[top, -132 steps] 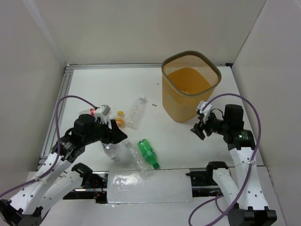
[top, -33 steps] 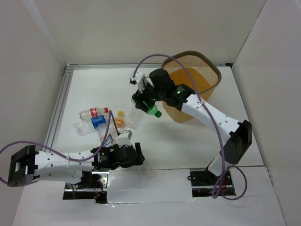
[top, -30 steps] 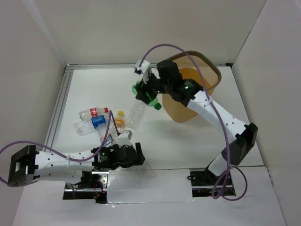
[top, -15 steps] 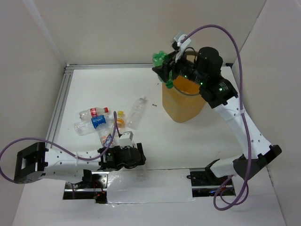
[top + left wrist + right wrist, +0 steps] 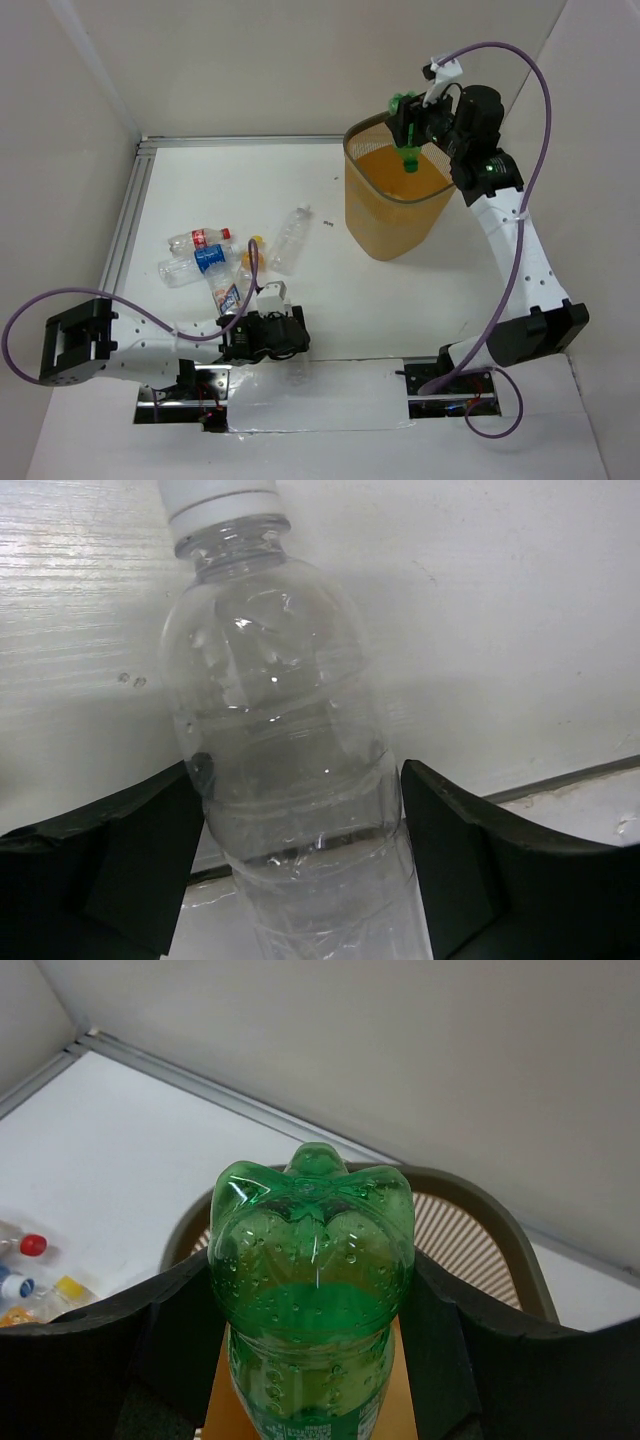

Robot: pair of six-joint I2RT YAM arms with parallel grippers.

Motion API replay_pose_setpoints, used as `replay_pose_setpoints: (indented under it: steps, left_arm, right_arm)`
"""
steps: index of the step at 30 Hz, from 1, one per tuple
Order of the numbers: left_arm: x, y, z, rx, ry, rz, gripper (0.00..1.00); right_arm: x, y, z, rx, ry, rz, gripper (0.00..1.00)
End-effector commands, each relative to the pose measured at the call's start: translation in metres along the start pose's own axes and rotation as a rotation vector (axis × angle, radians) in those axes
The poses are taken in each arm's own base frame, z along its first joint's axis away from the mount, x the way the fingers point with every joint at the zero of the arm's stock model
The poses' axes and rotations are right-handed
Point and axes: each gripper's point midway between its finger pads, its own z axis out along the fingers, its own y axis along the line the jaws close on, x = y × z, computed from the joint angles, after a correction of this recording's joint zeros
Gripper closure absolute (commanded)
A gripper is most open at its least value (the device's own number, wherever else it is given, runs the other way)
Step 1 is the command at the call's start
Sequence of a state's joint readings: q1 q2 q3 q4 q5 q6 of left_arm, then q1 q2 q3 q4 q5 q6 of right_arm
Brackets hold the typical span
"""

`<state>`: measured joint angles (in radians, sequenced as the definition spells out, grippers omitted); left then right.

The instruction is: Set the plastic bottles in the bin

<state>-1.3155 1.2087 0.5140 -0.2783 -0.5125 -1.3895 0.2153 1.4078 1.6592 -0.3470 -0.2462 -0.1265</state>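
My right gripper (image 5: pixel 408 128) hangs high over the bin (image 5: pixel 352 165), shut on a green bottle (image 5: pixel 404 135) whose cap points down toward the opening. The right wrist view shows the green bottle (image 5: pixel 312 1250) base-first between my fingers, with the bin's dark rim (image 5: pixel 505 1235) below. My left gripper (image 5: pixel 287 340) lies low at the table's front edge. Its fingers are closing around a clear, white-capped bottle (image 5: pixel 280 750) lying on the table. More bottles lie on the left: red-labelled (image 5: pixel 198 239), blue-labelled (image 5: pixel 195 263), a label-less clear one (image 5: pixel 288 240).
An orange-capped bottle (image 5: pixel 252 256) and another labelled one (image 5: pixel 228 293) lie close to the left arm's forearm. White walls close the table on three sides. A metal rail (image 5: pixel 120 240) runs along the left edge, and clear tape (image 5: pixel 320 395) covers the front edge.
My right arm has carried the green bottle from the bin's left rim to above its opening. The left gripper's fingers are closing around the clear bottle.
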Motion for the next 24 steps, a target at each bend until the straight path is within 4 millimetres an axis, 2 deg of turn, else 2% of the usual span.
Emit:
replay_pose_setpoints:
  steps: [1,4,5,7,8,9,11,12,13,14,15,16,17,18,19,20,21,22,23,24]
  left_arm:
    - [0.001,-0.008,0.004,0.025,-0.008,0.001,0.14]
    - [0.000,-0.013,0.004,0.033,-0.011,0.011,0.23]
    - [0.000,-0.017,0.003,0.043,-0.004,0.022,0.27]
    - [-0.002,-0.029,-0.001,0.079,-0.009,0.041,0.39]
    - [-0.005,-0.043,-0.007,0.117,-0.016,0.065,0.43]
    - [-0.005,-0.053,-0.012,0.143,-0.017,0.087,0.47]
    - [-0.013,-0.073,-0.021,0.188,-0.038,0.116,0.56]
    - [-0.023,-0.093,-0.031,0.232,-0.058,0.139,0.59]
    - [-0.031,-0.102,-0.036,0.250,-0.080,0.151,0.63]
    - [-0.037,-0.112,-0.042,0.273,-0.092,0.159,0.70]
    - [-0.056,-0.130,-0.055,0.310,-0.148,0.178,0.73]
    - [-0.065,-0.139,-0.062,0.327,-0.176,0.189,0.78]
    - [-0.075,-0.148,-0.070,0.341,-0.209,0.201,0.81]
    - [-0.095,-0.168,-0.088,0.381,-0.259,0.195,0.89]
    - [-0.111,-0.174,-0.096,0.376,-0.322,0.244,0.92]
    - [-0.124,-0.183,-0.102,0.380,-0.357,0.252,0.96]
    - [-0.139,-0.192,-0.112,0.401,-0.392,0.257,0.97]
    - [-0.157,-0.208,-0.127,0.436,-0.436,0.287,0.97]
    - [-0.192,-0.225,-0.141,0.487,-0.505,0.267,0.98]
    - [-0.192,-0.225,-0.141,0.488,-0.506,0.267,0.98]
  right_arm:
    - [0.021,-0.013,0.001,-0.025,0.054,0.057,0.33]
    - [0.033,-0.014,-0.003,-0.066,0.088,0.079,0.08]
    - [0.034,-0.020,-0.005,-0.064,0.087,0.072,0.00]
    - [0.031,-0.019,-0.010,-0.112,0.082,0.070,0.00]
    - [0.028,-0.023,-0.018,-0.119,0.079,0.049,0.00]
    - [0.020,-0.016,-0.025,-0.168,0.059,0.033,0.00]
    - [0.018,-0.015,-0.035,-0.203,0.062,0.012,0.00]
    - [0.015,-0.020,-0.041,-0.208,0.049,0.000,0.00]
    - [0.019,-0.024,-0.046,-0.202,0.058,0.010,0.00]
    - [0.014,-0.029,-0.054,-0.180,0.041,-0.001,0.00]
    - [0.016,-0.042,-0.061,-0.145,0.044,0.015,0.00]
    - [0.024,-0.047,-0.065,-0.138,0.048,0.023,0.00]
    - [0.021,-0.050,-0.073,-0.121,0.032,0.022,0.02]
    - [0.025,-0.063,-0.082,-0.084,0.036,0.040,0.13]
    - [0.027,-0.068,-0.086,-0.072,0.038,0.045,0.24]
    - [0.031,-0.067,-0.092,-0.081,0.038,0.052,0.39]
    - [0.031,-0.071,-0.094,-0.073,0.037,0.063,0.57]
    - [0.033,-0.076,-0.100,-0.057,0.038,0.068,0.83]
    - [0.040,-0.074,-0.104,-0.061,0.056,0.077,0.96]
    - [0.040,-0.078,-0.106,-0.051,0.056,0.070,0.96]
